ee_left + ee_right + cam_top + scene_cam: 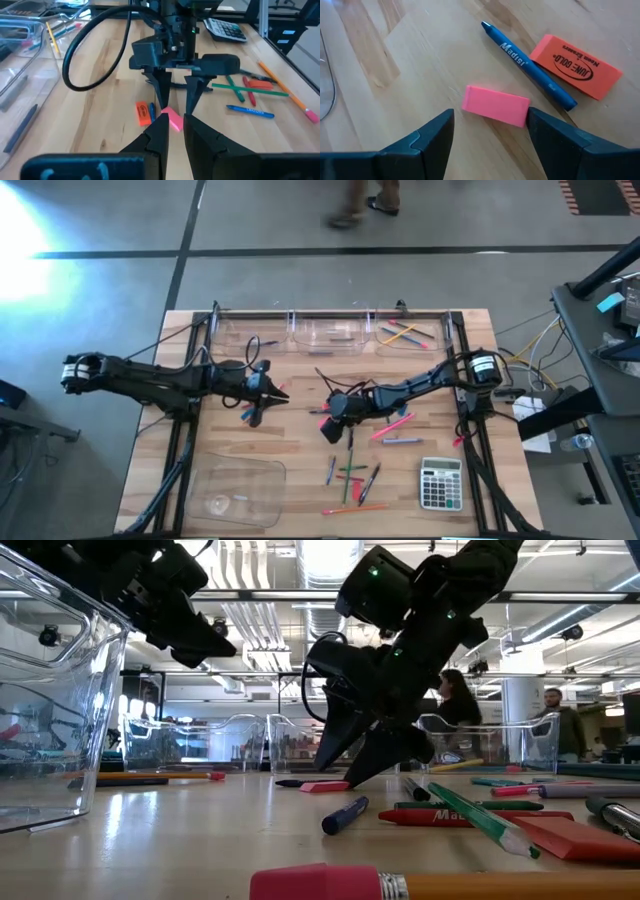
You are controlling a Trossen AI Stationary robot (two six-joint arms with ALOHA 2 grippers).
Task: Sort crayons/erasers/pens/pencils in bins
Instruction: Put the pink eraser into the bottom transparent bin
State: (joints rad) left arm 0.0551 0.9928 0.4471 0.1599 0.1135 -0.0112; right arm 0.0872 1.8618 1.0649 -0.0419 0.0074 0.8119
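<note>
My right gripper (491, 125) is open and points down at the middle of the table, its fingers on either side of a small pink eraser (495, 106) that lies flat on the wood. The eraser also shows in the low view (325, 786). Beside it lie a blue crayon (530, 65) and an orange eraser (576, 66). My left gripper (284, 393) hovers to the left of them, pointing toward the right gripper (328, 426). Its fingers (197, 137) are narrowly open and hold nothing. My right gripper comes at the pink eraser from above with one finger (545, 130) right at the eraser's short end (524, 111). I cannot tell whether it touches. The other finger stands clear of the opposite end. The eraser lies flat on the table.
Three clear tubs (330, 335) stand along the far edge; the right one holds pencils (405, 335). A large clear tray (235, 490) sits at the near left, a grey calculator (440, 483) at the near right. Pens, pencils and crayons (350, 475) lie scattered between them.
</note>
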